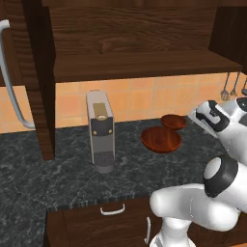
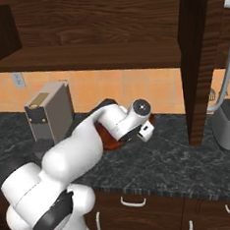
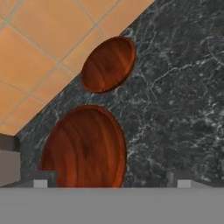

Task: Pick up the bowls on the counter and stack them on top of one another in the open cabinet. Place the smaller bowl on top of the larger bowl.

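text: none legible | labels: none | brands: none | numbers: none | signs: none

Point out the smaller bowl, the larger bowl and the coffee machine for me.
smaller bowl (image 1: 173, 121), left base view, middle of its inside.
larger bowl (image 1: 161, 139), left base view, centre of its wood-grain inside.
coffee machine (image 1: 100, 130), left base view, its front face below the gold panel.
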